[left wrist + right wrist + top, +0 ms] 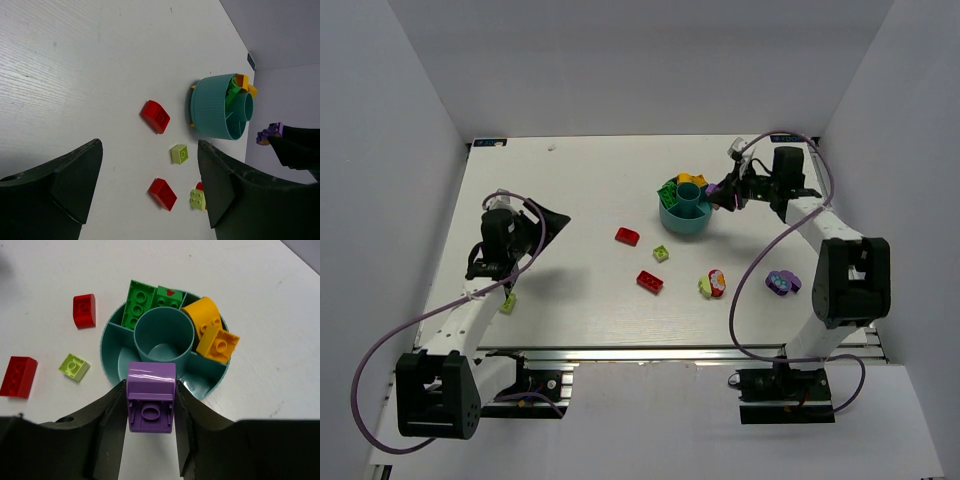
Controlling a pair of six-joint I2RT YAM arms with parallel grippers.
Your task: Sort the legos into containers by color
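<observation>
The teal bowl stands right of the table's middle. In its wedges lie two green bricks and two orange-yellow bricks; the central cup holds nothing. My right gripper is shut on a purple brick, held just above the bowl's right rim. My left gripper stands open over the left of the table, nothing between its fingers. Loose on the table are two red bricks and a lime brick.
A lime and red-orange cluster and another purple brick lie in front of the bowl to the right. One lime brick sits beside the left arm. White walls enclose the table on three sides.
</observation>
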